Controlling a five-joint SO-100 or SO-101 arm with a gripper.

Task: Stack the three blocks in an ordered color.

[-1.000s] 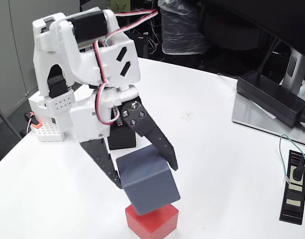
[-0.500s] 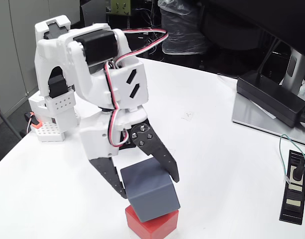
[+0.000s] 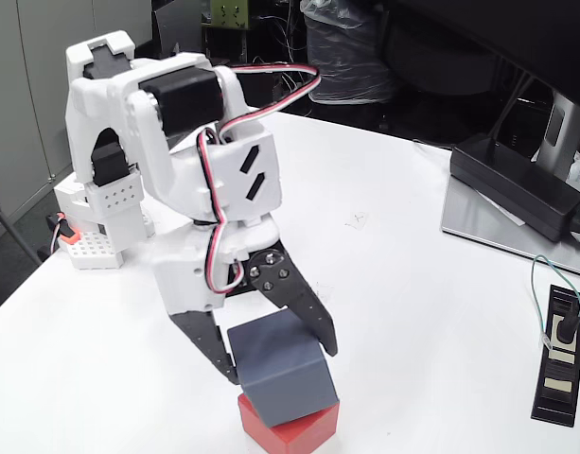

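Gripper clamped on blue-grey block, tilted, touching top of red block.

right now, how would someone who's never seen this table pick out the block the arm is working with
Start at the white robot arm on the left of the white table in the fixed view. Follow it down to its black gripper, near the table's front edge. The blue-grey cube sits tilted between the fingers, on top of the red cube; it is the upper block and the only grey one.
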